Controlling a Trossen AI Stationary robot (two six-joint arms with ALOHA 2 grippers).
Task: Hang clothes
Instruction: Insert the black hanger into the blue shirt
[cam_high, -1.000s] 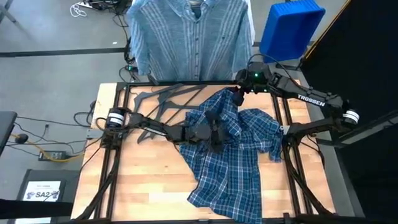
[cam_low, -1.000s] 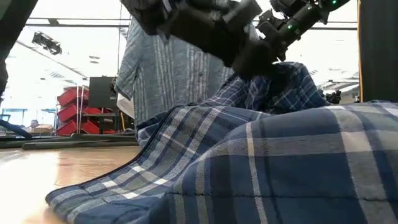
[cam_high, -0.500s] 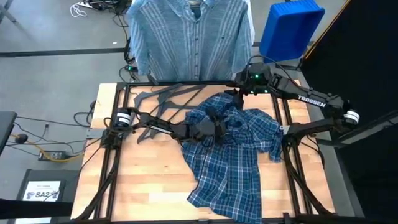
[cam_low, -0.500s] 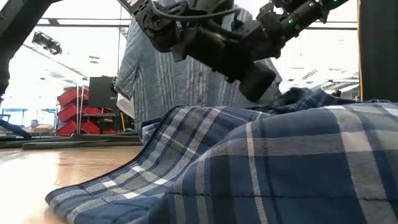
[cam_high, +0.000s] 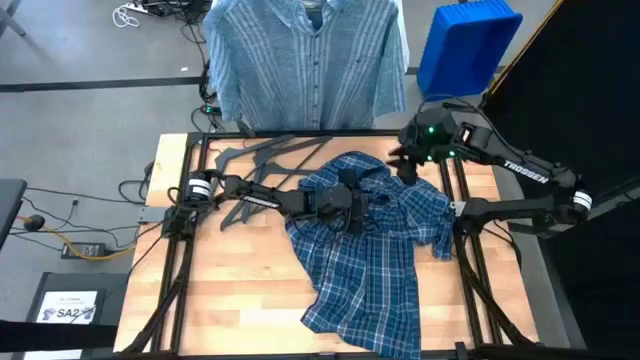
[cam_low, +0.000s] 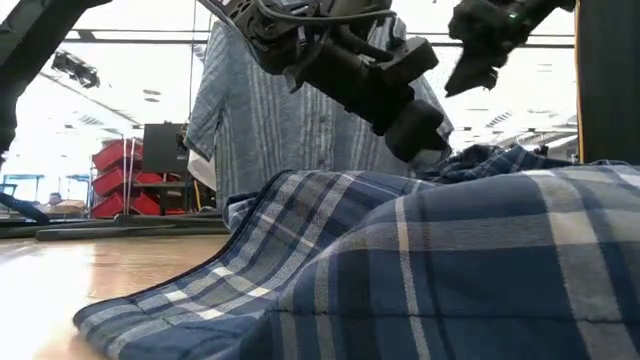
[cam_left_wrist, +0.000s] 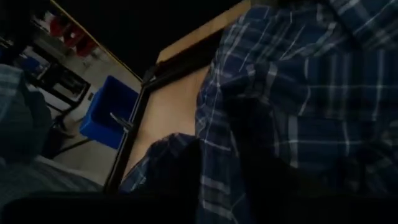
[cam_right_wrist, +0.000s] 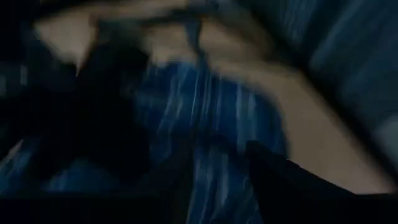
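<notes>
A: Largest first. Wooden table (cam_high: 230, 290), bare at its left and front. What lies on it?

B: Plaid shirt (cam_high: 375, 250), rumpled, spread from the middle toward the front right edge; one hem runs over that edge. In the low view it fills the foreground and hides the tabletop behind it.

A: Other clothes?

B: Striped blue-grey shirt (cam_high: 305, 60) hanging upright beyond the far edge, collar cut off at the top. Blue bin (cam_high: 465, 45) on the floor to its right.

A: Hangers?

B: Dark hangers (cam_high: 265, 155) lying flat at the far left of the table, partly under the left arm.

A: Grippers?

B: Left gripper (cam_high: 352, 200) pressed down into the plaid shirt near its collar; fingers buried in cloth, grip not readable. Right gripper (cam_high: 408, 168) above the shirt's far right edge, clear of the fabric; its wrist view is a smear, so spread undetermined.
</notes>
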